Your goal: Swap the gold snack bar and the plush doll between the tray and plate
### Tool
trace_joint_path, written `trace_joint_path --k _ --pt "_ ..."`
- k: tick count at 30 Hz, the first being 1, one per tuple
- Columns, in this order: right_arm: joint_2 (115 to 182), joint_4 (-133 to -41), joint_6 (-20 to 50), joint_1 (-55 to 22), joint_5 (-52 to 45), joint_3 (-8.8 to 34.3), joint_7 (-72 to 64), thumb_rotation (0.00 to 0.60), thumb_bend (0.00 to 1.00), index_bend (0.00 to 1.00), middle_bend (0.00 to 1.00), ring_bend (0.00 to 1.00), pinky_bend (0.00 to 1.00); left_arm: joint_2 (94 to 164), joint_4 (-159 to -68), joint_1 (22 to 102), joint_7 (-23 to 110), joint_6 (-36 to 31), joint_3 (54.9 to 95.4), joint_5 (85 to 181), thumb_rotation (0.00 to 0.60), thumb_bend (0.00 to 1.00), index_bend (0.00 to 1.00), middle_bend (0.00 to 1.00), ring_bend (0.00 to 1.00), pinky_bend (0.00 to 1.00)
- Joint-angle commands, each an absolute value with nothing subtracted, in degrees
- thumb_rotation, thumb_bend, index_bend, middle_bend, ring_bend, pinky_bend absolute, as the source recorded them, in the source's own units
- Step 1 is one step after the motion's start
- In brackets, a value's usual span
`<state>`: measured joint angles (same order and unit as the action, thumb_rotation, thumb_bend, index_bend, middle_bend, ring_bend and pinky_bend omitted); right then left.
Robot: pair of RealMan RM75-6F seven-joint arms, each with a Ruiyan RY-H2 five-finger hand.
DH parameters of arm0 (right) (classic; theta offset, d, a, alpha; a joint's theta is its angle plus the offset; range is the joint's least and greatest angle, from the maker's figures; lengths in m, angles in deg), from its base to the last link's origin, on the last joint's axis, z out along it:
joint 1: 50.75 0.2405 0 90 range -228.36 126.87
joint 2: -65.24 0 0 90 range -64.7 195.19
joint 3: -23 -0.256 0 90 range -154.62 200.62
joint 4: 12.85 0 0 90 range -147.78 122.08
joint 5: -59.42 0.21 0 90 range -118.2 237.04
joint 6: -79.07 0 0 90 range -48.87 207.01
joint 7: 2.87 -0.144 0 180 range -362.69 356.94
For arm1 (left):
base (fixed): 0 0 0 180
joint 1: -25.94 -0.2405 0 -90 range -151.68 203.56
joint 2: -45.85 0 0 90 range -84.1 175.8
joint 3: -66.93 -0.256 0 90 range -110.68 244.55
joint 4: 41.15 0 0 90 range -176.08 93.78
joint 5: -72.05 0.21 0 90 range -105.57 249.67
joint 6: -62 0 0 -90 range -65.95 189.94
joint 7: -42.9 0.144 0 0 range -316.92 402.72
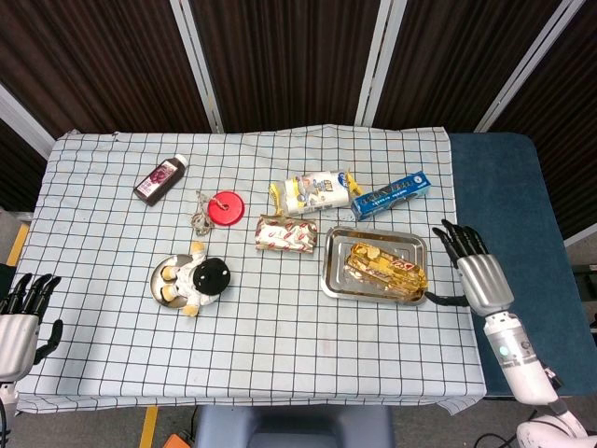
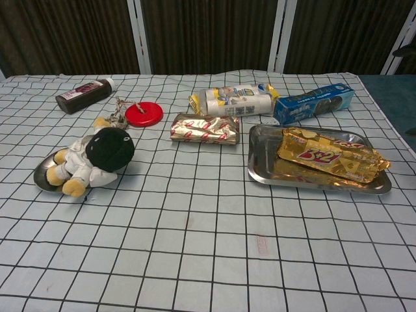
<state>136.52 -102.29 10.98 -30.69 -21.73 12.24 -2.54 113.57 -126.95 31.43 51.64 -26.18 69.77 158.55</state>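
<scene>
The gold snack bar [image 2: 328,155] is lying in the steel tray [image 2: 263,168] at the right of the checked cloth [image 1: 280,327]; the plush doll [image 2: 97,156] is lying on the small plate [image 2: 43,177] at the left, well apart from it. Behind the tray, a gold-and-red wrapped packet [image 2: 205,128] is sitting just beside its far-left corner; a white snack pack [image 2: 237,101] and a blue biscuit box [image 2: 314,101] are lying farther back; a red disc [image 2: 143,114] and a dark bottle [image 2: 83,95] are resting behind the doll. The right hand [image 1: 476,271] is hovering just beside the tray's right edge, fingers apart, holding nothing; the left hand [image 1: 20,317] is hanging off the cloth's left edge, fingers spread and empty.
</scene>
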Motion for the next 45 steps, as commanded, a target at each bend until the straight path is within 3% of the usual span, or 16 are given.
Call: trace_joint_path --k 1,10,28,33,37,45 --pt "137.37 -103.28 17.98 -25.6 -13.39 8.92 2.33 0.6 0.09 0.04 0.09 0.14 0.13 113.18 -127.45 31.34 51.42 -25.98 70.03 158.01 0.6 0.49 0.09 0.1 0.02 0.24" --pt "140.47 -102.31 27.67 -19.33 -3.81 8.61 6.74 0.6 0.09 0.09 0.11 0.17 0.14 112.67 -127.89 31.27 50.59 -25.79 70.33 157.55 0.6 0.49 0.1 0.11 0.02 0.24" --pt "150.22 -90.45 29.98 -13.41 5.31 10.06 13.24 0.6 0.09 0.3 0.27 0.34 0.29 112.1 -128.31 31.27 48.82 -25.51 71.01 156.71 0.6 0.49 0.11 0.11 0.02 0.24" --pt "152.2 -87.63 29.03 -12.91 4.51 10.17 12.56 0.6 0.09 0.4 0.35 0.44 0.38 111.98 -128.39 31.24 48.37 -25.54 71.15 156.58 0.6 0.49 0.12 0.11 0.02 0.24" --pt "153.45 -85.94 27.44 -13.15 2.5 10.82 11.97 0.6 0.09 0.53 0.42 0.57 0.54 112.04 -128.14 31.22 48.24 -25.66 71.29 156.48 0.6 0.49 0.12 0.11 0.02 0.24" --pt "154.06 -85.02 27.48 -13.18 2.99 11.4 12.89 0.6 0.09 0.55 0.44 0.61 0.59 111.92 -128.19 31.12 47.63 -25.57 71.3 156.33 0.6 0.49 0.12 0.12 0.02 0.24"
